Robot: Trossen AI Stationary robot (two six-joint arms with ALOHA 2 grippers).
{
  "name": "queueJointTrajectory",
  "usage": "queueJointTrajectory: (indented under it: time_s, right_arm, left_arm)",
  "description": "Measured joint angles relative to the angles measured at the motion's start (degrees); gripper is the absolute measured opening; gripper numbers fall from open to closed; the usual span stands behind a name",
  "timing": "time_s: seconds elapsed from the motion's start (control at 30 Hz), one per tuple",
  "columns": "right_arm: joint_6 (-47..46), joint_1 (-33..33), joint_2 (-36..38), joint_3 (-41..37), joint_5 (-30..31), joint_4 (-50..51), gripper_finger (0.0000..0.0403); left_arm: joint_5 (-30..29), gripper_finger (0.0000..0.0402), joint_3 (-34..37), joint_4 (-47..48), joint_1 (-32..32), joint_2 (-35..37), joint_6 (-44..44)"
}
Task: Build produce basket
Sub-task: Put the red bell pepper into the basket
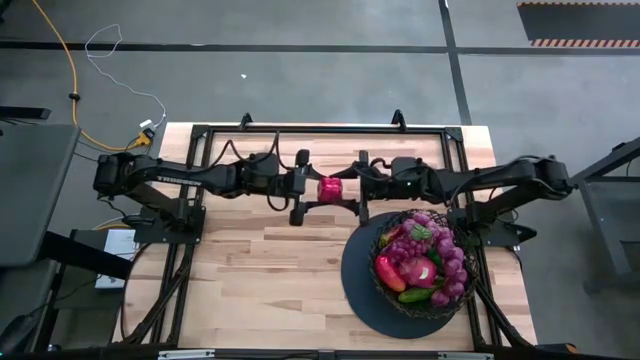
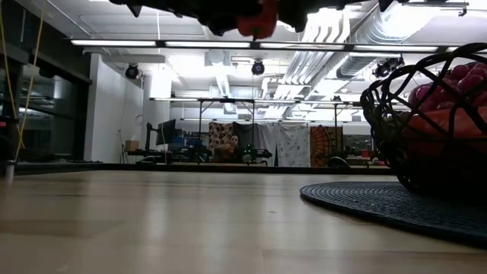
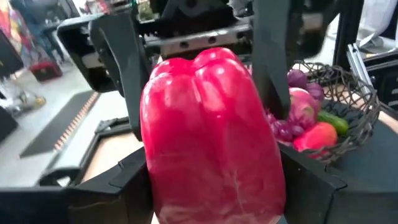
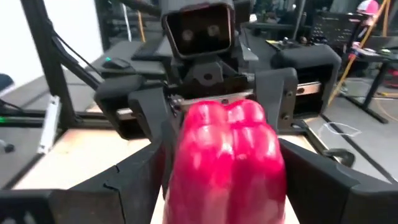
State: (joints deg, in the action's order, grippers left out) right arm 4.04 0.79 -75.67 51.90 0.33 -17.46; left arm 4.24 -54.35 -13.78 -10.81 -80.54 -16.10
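A red pepper [image 1: 330, 188] hangs high above the table's far middle, between my two grippers, which face each other. My left gripper [image 1: 316, 190] reaches in from the left and my right gripper [image 1: 346, 187] from the right; only the left is shut on the pepper. In the low view the pepper [image 2: 257, 23] shows at the top edge, well above the wood. The black wire basket [image 1: 378, 255] stands on a dark round mat [image 1: 358, 292] at the near right, holding purple grapes [image 1: 447, 252], a pink dragon fruit [image 1: 420, 270], another red pepper [image 1: 388, 272] and a green cucumber [image 1: 414, 295]. My left gripper pinches the pepper's left end [image 3: 163, 186] between its two fingers [image 3: 127, 186], one on each side. The fingers lie level and come from the table's left. The pepper is lifted clear of the table. My right gripper has the pepper's right end [image 4: 186, 186] between its two open fingers [image 4: 134, 183], one on each side. The fingers lie level and come from the table's right, opposite the left gripper. The pepper stays clear of the table.
Bare wooden tabletop [image 1: 260, 270] spreads under the arms and to the left of the mat. A black metal frame [image 1: 320, 130] runs along the table's far edge and down both sides.
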Motion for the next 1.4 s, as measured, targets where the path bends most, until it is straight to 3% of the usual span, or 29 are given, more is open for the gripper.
queueJointTrajectory:
  time_s: [0.4, 0.77, 1.4]
  right_arm:
    - [2.24, -1.22, 0.55, -0.09, 5.04, -0.97, 0.0245]
    - [4.74, -1.33, 1.2, -0.17, 6.3, -4.88, 0.0245]
    - [4.85, -1.2, 1.2, -0.09, 6.93, -4.22, 0.0234]
  left_arm:
    - [-0.32, 0.0251, -0.11, -0.88, 0.0, 0.03, 4.81]
    - [-1.52, 0.0283, -0.02, -4.74, -0.04, 0.19, 7.8]
    - [-1.7, 0.0285, -0.48, -3.56, -0.71, -0.07, 16.4]
